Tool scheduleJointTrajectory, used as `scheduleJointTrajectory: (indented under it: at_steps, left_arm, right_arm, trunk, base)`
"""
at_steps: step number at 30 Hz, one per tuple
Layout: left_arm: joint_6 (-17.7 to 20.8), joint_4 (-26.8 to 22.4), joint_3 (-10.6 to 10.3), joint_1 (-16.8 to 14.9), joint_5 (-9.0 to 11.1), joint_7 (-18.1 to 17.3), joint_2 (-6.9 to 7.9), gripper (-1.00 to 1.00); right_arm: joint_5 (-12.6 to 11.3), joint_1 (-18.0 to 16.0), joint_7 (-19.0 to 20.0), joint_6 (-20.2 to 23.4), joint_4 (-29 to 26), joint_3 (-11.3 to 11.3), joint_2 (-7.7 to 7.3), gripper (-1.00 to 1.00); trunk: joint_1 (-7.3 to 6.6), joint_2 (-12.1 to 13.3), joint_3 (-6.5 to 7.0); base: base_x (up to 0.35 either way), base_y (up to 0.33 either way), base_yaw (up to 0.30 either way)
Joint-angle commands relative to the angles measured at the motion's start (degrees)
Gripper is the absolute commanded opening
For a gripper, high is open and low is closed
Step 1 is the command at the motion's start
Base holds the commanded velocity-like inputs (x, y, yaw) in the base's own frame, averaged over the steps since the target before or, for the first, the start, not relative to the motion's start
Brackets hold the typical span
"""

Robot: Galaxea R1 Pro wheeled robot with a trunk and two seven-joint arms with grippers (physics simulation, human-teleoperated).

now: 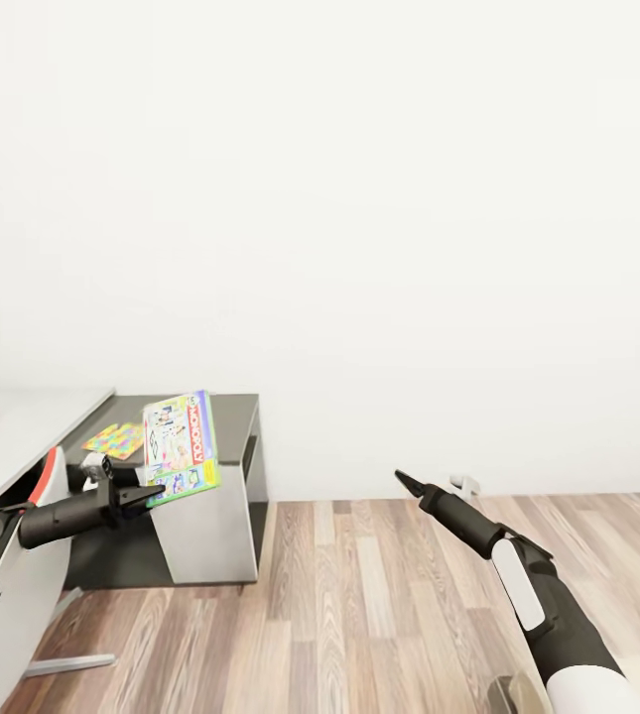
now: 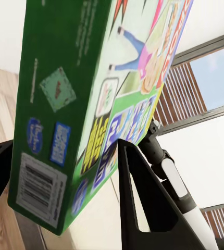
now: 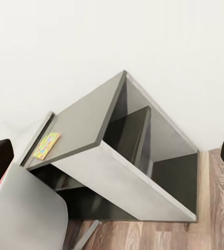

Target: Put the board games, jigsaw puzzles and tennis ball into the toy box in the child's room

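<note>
**Now carrying a board game toward the worktop**

From the head view, we see our left gripper point(image 1: 133, 493) clamped on the lower edge of a board game point(image 1: 181, 446), a pale green and blue box with a red band, held upright and slightly tilted in the air in front of the dark grey side desk point(image 1: 235, 409). One jigsaw puzzle point(image 1: 114, 439) lies flat on that desk, just behind the box. The white worktop point(image 1: 32, 426) runs off to the left, and a grey corner at the far left edge may be the toy box; we cannot tell. Our right gripper point(image 1: 406, 482) hovers over the wood floor point(image 1: 379, 595), well apart from everything; its fingers are spread wide open and carry nothing.

From the left wrist view, the board game point(image 2: 86, 99) sits between the two dark fingers point(image 2: 143, 208), which pinch it near one corner. Such an off-centre hold could let the box swing, so we judge it best to move slowly and keep it level before lowering it into the bin.

From the right wrist view, the side desk point(image 3: 91, 125) and the jigsaw puzzle point(image 3: 47, 145) show, with the fingertips at the frame edges, which shows the gap is wide. The tennis ball and the other games are out of sight.
</note>
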Motion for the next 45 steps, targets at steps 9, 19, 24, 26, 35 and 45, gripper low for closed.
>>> scheduleJointTrajectory:
  at_steps: [9,19,24,26,35,45]
  left_arm:
    - [0.58,-0.02,0.03,-0.04,0.08,-0.25,0.04,-1.0]
    - [0.58,-0.02,-0.01,-0.04,0.08,-0.25,0.0,-1.0]
    - [0.58,0.0,-0.05,-0.04,0.08,-0.25,-0.04,-1.0]
    - [0.58,-0.02,-0.05,-0.04,0.08,-0.25,-0.04,-1.0]
    - [0.58,-0.03,-0.05,-0.04,0.08,-0.25,-0.08,-1.0]
    - [0.58,-0.03,-0.06,-0.04,0.08,-0.25,-0.12,-1.0]
  right_arm:
    - [-0.53,-0.04,0.04,0.48,-0.02,-0.07,0.01,1.0]
    - [-0.43,-0.04,0.03,0.57,-0.02,-0.02,0.01,1.0]
    - [-0.43,-0.04,0.03,0.57,-0.02,0.05,0.08,1.0]
    - [-0.43,-0.04,0.03,0.57,-0.02,0.05,0.09,1.0]
    - [-0.43,-0.04,0.06,0.5,-0.02,0.01,0.04,1.0]
    - [-0.36,-0.04,0.03,0.48,-0.02,0.05,0.09,1.0]
  trunk:
    - [0.03,-0.04,-0.07]
    - [0.03,-0.04,-0.57]
    - [0.03,-0.04,-0.9]
    - [0.03,-0.04,-1.03]
    - [0.03,-0.04,-1.44]
    - [0.03,-0.04,-1.4]
  base:
    - [0.283,0.0,0.0]
    - [0.075,0.0,0.0]
    - [0.002,0.0,0.039]
    - [0.0,0.0,0.069]
    - [0.031,-0.071,0.155]
    - [0.005,-0.009,0.155]
